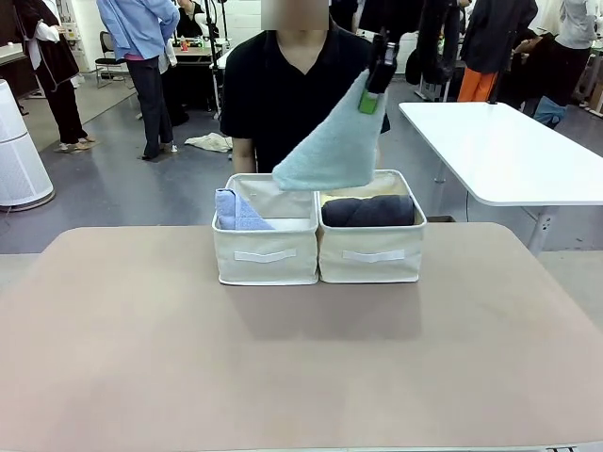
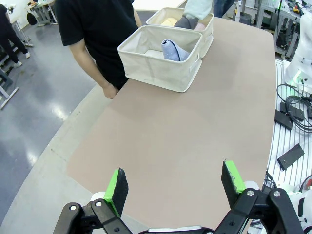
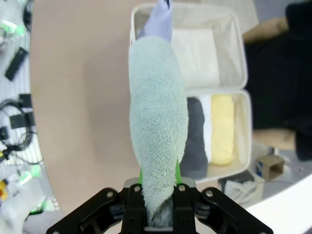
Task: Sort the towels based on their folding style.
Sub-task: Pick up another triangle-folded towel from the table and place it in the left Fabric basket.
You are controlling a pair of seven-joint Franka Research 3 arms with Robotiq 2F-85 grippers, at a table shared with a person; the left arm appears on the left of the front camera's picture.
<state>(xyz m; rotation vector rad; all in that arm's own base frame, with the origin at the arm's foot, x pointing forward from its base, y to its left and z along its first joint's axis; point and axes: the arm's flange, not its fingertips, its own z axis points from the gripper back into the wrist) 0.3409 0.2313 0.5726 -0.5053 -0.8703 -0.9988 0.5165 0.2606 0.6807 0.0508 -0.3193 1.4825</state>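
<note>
Leftmost, the left tool (image 2: 175, 187) hovered released over the bare near part of the counter (image 2: 195, 126), its green pads (image 2: 117, 184) spread wide with nothing between them. Across the counter, two cream bins sat side by side and touching at the far edge, just in front of a person in a black shirt (image 1: 292, 89). The left bin (image 1: 266, 254) held the blue towel (image 1: 237, 212), a triangle fold leaning against its left wall. The right bin (image 1: 371, 254) held rolled towels lying side by side: the grey roll (image 1: 369, 212) nearest the robot, then a strip of the bin's white bottom (image 3: 206, 126), then the yellow roll (image 3: 222, 129) toward the person. Above the bins, the right tool (image 1: 377, 80) hung clenched on one corner of the teal towel (image 1: 330, 151), a triangle fold that draped down from the grip and spread wide at the bottom. Its lower edge hung just above the seam between the two bins, clear of both rims in the front view. From the right wrist view, the teal towel ran from the fingers out over the bins, its far end reaching the blue towel.
</note>
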